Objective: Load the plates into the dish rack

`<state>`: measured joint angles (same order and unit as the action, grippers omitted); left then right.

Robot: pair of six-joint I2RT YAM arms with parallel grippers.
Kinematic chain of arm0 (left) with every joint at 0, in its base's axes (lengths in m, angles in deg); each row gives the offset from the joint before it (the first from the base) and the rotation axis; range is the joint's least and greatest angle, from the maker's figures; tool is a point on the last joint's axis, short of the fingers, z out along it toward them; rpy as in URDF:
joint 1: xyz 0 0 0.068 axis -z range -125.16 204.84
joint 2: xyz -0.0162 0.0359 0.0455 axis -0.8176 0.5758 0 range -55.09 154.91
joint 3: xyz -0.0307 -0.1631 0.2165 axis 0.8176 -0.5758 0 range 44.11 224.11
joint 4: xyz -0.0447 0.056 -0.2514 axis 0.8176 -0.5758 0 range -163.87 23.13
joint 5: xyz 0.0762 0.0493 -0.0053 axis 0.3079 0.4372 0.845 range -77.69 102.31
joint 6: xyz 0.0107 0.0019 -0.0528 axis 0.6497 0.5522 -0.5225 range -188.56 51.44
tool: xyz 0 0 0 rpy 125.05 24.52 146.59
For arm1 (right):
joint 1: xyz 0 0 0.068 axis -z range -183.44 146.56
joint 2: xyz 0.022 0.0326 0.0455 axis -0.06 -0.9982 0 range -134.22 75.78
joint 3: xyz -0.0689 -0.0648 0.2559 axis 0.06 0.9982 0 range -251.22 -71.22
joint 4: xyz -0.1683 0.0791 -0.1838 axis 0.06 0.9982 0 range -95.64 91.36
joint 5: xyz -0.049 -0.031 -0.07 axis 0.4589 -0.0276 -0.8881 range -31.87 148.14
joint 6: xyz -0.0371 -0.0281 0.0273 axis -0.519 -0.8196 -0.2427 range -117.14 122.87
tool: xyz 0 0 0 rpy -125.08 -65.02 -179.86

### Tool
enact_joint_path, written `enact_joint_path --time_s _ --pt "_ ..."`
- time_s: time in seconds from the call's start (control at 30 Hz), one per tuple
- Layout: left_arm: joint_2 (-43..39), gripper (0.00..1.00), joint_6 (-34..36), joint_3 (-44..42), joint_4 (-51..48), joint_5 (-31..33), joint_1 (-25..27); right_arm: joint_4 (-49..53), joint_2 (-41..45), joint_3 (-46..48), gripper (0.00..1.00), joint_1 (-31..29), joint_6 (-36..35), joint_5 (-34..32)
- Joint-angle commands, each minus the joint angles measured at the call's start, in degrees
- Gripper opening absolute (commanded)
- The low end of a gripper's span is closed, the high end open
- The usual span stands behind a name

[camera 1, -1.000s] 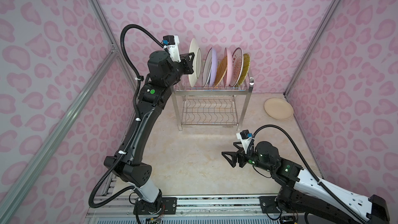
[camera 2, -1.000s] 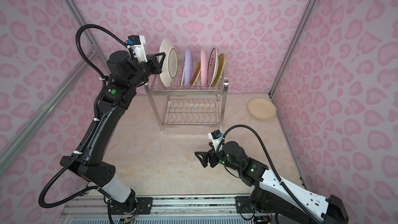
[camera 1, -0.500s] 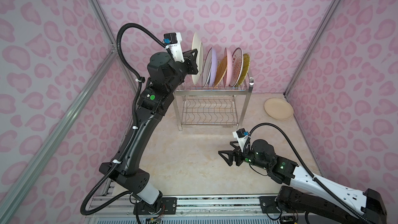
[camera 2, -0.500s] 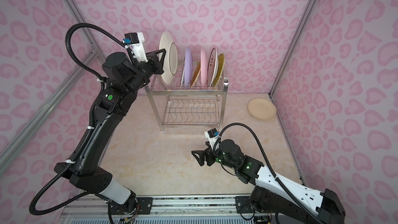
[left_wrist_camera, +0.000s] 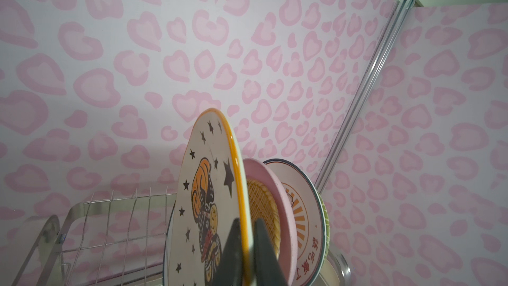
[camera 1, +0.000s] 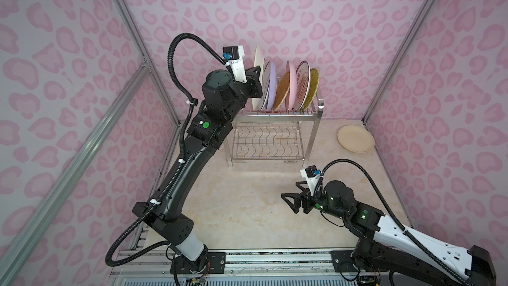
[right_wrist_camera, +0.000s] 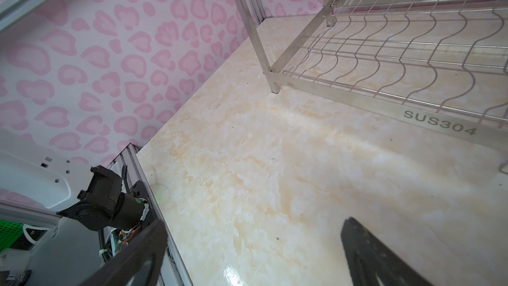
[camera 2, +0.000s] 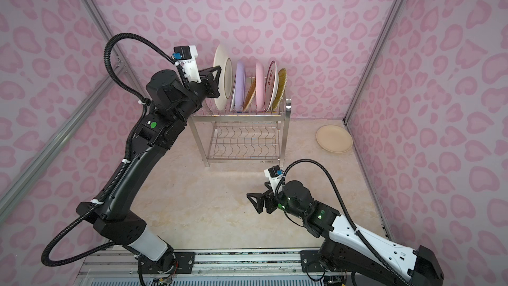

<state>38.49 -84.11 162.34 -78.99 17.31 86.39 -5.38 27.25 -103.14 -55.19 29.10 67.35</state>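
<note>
My left gripper (left_wrist_camera: 245,222) is closed tight on the rim of the star-patterned plate (left_wrist_camera: 203,188). It holds the plate upright at the left end of the dish rack (camera 1: 275,114), higher than the lilac plate (camera 1: 272,83) nearby. My right gripper (camera 1: 288,202) is wide open and empty, low over the desk (camera 1: 242,188). The plain cream plate (camera 1: 356,138) lies flat on the desk, right of the rack.

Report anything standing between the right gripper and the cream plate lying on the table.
Nothing visible: only bare tabletop separates the right gripper and the cream plate. The dish rack stands aside; the gripper points away from the plate.
</note>
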Motion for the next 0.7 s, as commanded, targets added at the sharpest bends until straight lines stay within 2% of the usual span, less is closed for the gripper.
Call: enact_joint_path --time_s 0.0,0.2,0.67 --pt "0.0 0.04 1.2 -0.3 8.5 2.4 -0.1 -1.4 -0.5 0.3 0.99 0.0 0.5 0.0" --pt "0.3 0.04 1.3 -0.7 9.2 4.3 -0.2 -2.0 -2.3 -0.5 0.99 0.0 0.6 0.5" --pt "2.4 0.04 -2.4 -0.9 9.4 1.9 -2.3 -2.1 -3.1 -0.6 0.99 -0.2 0.8 0.5"
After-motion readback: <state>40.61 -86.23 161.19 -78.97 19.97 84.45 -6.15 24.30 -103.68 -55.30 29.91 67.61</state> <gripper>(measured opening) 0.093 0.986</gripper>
